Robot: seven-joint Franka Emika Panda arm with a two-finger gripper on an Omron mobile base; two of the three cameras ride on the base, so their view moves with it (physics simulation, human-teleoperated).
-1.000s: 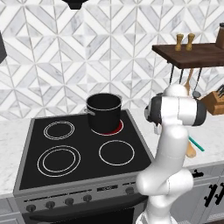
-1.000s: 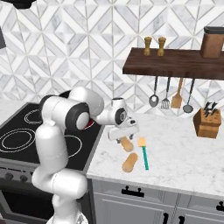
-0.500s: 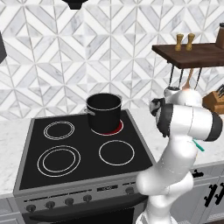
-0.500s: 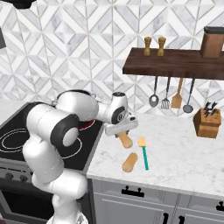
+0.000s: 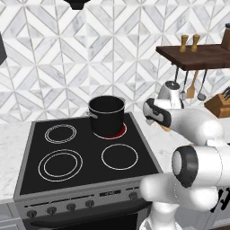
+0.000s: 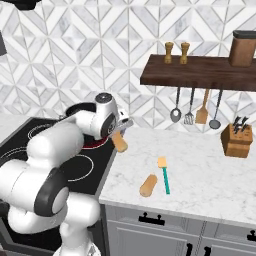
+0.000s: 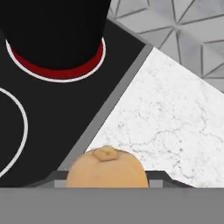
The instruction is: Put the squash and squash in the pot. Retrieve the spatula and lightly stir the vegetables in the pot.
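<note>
Overhead, gripper [image 6: 121, 131] clamping squash [image 6: 119, 142] near pot [image 5: 106, 115]

Glossy white rounded arm [image 6: 60, 150] segments with dark joints.

Pot [image 5: 106, 116] on stove [image 5: 85, 157]; spatula [image 6: 164, 175] right of counter squash [image 6: 148, 185].

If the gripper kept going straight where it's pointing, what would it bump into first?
The gripper, shut on a squash, points down at the counter's edge. Going straight, the squash would probably touch the white marble counter right beside the stove's rim, short of the black pot. Depth is hard to judge.
</note>
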